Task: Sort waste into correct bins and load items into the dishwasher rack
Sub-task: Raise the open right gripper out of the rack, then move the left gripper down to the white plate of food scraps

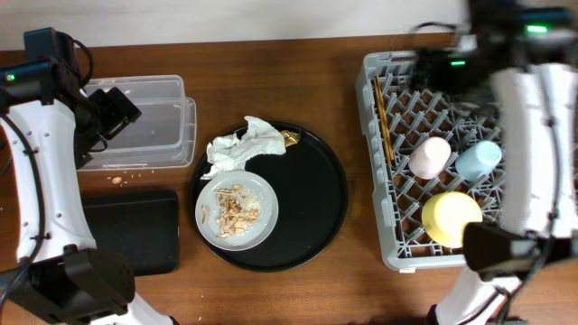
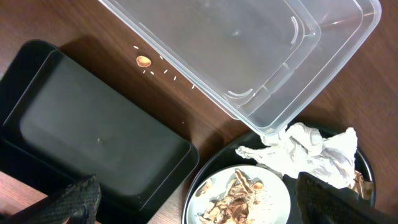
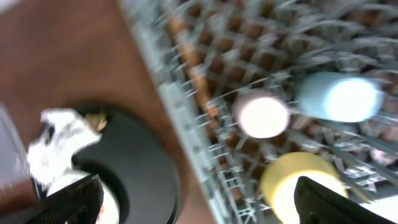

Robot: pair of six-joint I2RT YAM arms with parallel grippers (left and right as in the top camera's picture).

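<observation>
While the left fingers (image 2: 74, 200) hang spread and empty by the clear tub (image 1: 153, 113), tissue (image 1: 242, 146) and scraps (image 1: 237, 209) lie on the round tray (image 1: 316, 212), and the right fingers (image 3: 71, 202), likewise spread and empty, hover over the rack (image 1: 397, 244) holding chopsticks (image 1: 383, 113), pink cup (image 1: 431, 155), blue cup (image 1: 478, 161) and bowl (image 1: 452, 218).

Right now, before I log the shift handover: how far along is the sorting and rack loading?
Done: pink cup, blue cup, yellow bowl and chopsticks sit in the rack. In hand: nothing; left gripper and right gripper are open and empty. Left: tissue, wrapper and food scraps need binning, then the plate goes in the rack.
</observation>
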